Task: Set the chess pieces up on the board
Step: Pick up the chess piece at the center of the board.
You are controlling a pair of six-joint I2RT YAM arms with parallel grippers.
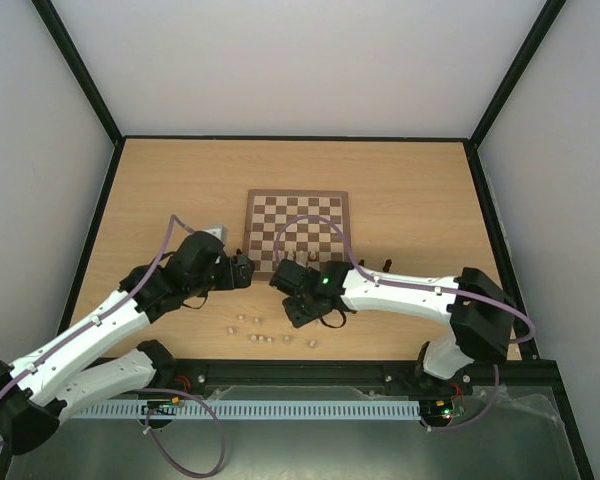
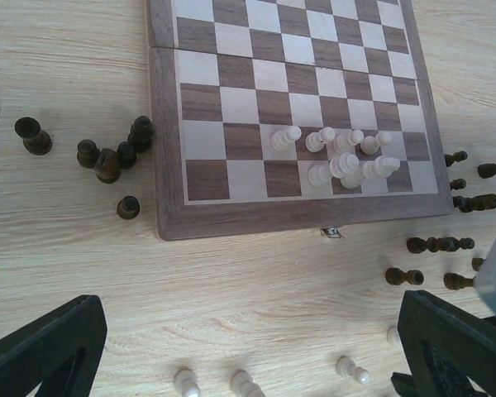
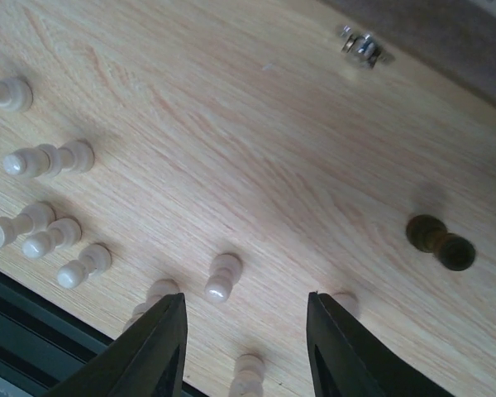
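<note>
The board (image 1: 298, 194) lies mid-table, with a cluster of pale chess pieces (image 2: 341, 159) on its near right squares. Dark pieces (image 2: 107, 161) stand left of the board (image 2: 165, 124), and more dark ones (image 2: 440, 245) lie to its right. Several loose pale pieces (image 1: 262, 331) lie on the table near the front edge. My left gripper (image 2: 248, 364) hangs open and empty above them, near the board's near-left corner (image 1: 242, 270). My right gripper (image 3: 246, 331) is low over the pale pieces (image 3: 223, 277). Its jaws stand apart, and one pale piece (image 3: 250, 376) lies between them untouched.
The board's metal clasp (image 3: 364, 45) faces the front edge. A dark piece (image 3: 438, 241) lies right of my right gripper. The black frame rail (image 1: 300, 368) runs just in front of the loose pale pieces. The two grippers are close together in front of the board.
</note>
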